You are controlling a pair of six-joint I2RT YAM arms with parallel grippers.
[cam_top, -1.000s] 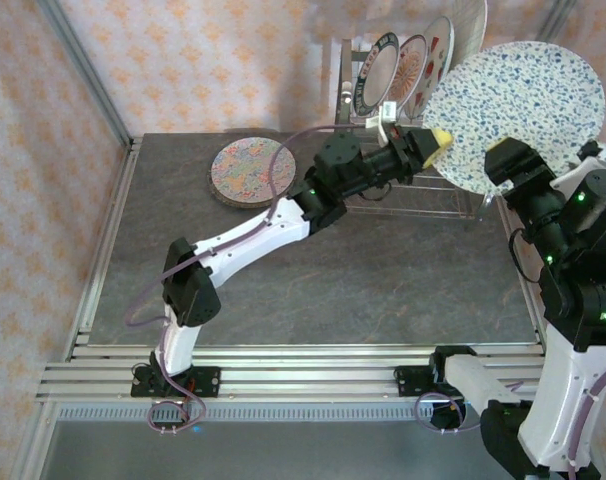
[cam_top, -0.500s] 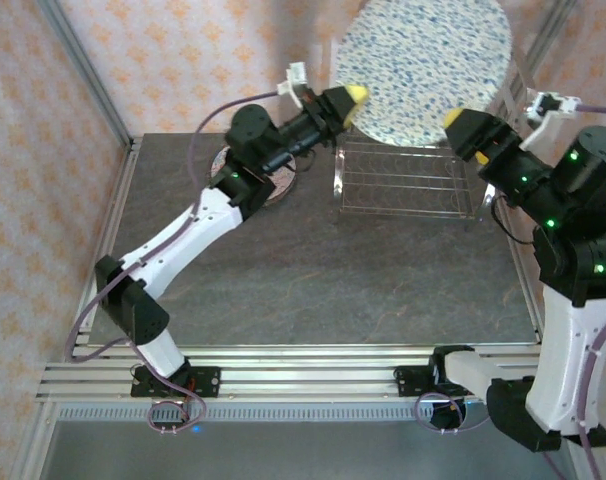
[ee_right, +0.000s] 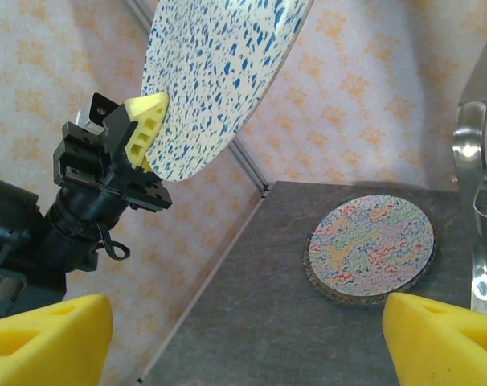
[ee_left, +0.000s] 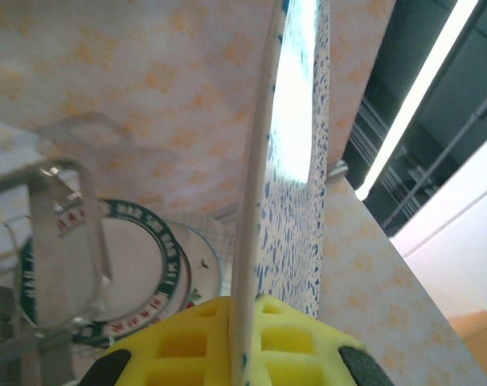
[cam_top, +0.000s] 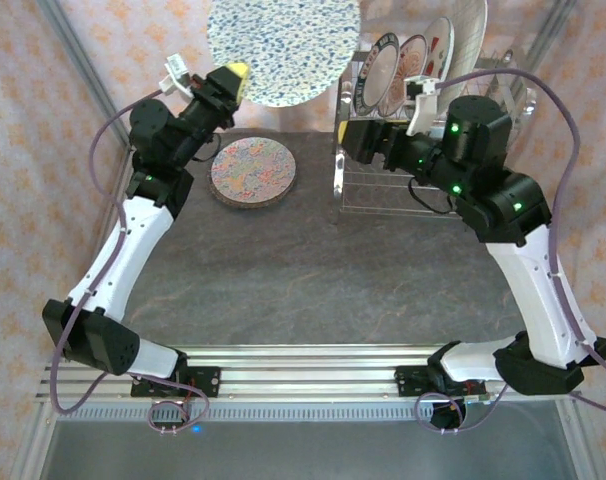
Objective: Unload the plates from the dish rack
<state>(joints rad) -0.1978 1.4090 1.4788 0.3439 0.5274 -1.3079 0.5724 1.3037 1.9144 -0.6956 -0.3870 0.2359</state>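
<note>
The dish rack (cam_top: 340,170) holds upright plates (cam_top: 411,68); left jaws grip a speckled plate (cam_top: 283,45).

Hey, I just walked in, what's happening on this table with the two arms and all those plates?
The left arm is carrying a plate away from a wire dish rack. The left tool is shut on the edge of a large blue-speckled plate, holding it up in the air near the back wall. A multicoloured plate lies flat on the table. The right tool is open and empty, near the rack's left end, where several upright plates stand in the slots.
</note>
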